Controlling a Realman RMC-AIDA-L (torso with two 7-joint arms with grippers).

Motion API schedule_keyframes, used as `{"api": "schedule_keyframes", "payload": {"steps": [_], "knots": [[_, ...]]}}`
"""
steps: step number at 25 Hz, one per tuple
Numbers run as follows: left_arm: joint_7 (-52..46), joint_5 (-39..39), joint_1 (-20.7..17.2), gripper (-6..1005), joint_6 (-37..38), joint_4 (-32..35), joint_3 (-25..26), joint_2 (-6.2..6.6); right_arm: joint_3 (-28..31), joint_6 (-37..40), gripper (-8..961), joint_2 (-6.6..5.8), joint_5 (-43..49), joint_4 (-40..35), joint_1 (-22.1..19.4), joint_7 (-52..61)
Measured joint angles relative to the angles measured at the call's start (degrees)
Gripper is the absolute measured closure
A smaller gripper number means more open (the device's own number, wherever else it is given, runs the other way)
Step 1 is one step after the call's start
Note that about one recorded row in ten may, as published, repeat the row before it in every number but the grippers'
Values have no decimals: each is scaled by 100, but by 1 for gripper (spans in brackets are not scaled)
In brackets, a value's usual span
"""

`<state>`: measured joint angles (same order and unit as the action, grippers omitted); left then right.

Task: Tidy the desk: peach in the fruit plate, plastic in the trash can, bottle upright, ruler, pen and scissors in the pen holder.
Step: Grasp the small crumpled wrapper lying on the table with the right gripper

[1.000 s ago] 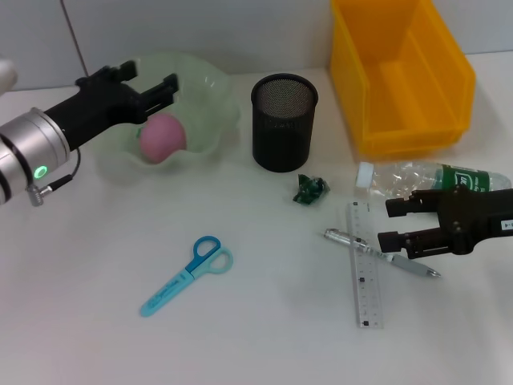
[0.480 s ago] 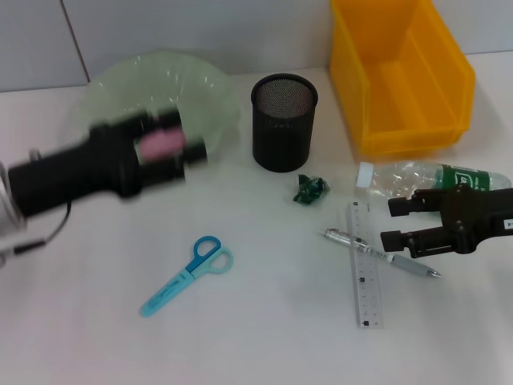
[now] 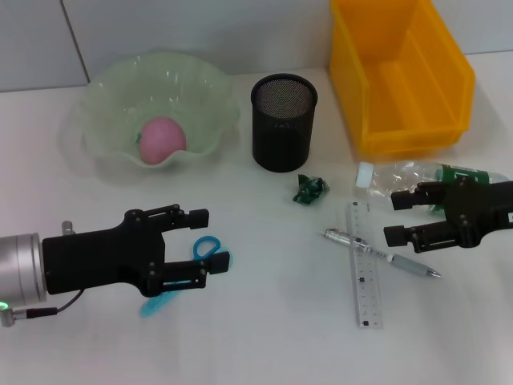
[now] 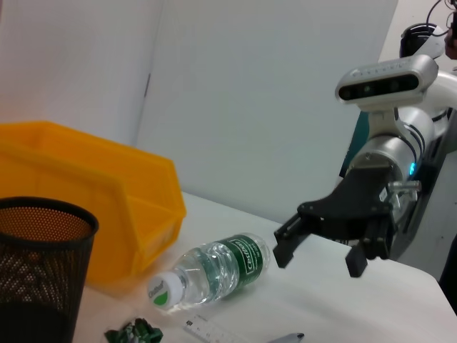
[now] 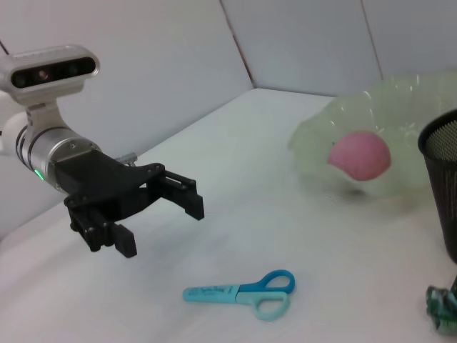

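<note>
The pink peach [image 3: 162,138] lies in the pale green fruit plate [image 3: 200,88]. The blue scissors [image 3: 207,247] lie flat, partly hidden under my open, empty left gripper [image 3: 210,239]; the right wrist view shows the gripper [image 5: 163,227] above and beside the scissors [image 5: 243,293]. My right gripper [image 3: 393,218] is open by the lying clear bottle [image 3: 393,176], also seen in the left wrist view [image 4: 214,268]. The pen [image 3: 377,255] crosses the ruler [image 3: 365,281]. A green plastic scrap [image 3: 310,189] lies near the black mesh pen holder [image 3: 284,122].
The yellow bin [image 3: 401,72] stands at the back right, behind the bottle. The pen holder stands between the plate and the bin.
My left arm has swung from above the fruit plate down to the front, over the scissors. My right gripper has shifted slightly toward the bottle.
</note>
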<state>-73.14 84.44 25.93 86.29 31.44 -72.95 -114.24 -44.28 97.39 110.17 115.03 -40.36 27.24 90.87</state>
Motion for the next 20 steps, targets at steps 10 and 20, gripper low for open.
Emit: {"api": "schedule_keyframes", "payload": {"steps": [10, 20], "knots": [[37, 21, -214, 218, -27, -32, 1, 17, -226, 273, 136, 63, 165, -1356, 493, 1203], [37, 28, -290, 218, -23, -33, 1, -23, -708, 110, 136, 208, 1752, -1925, 1842, 2539]]}}
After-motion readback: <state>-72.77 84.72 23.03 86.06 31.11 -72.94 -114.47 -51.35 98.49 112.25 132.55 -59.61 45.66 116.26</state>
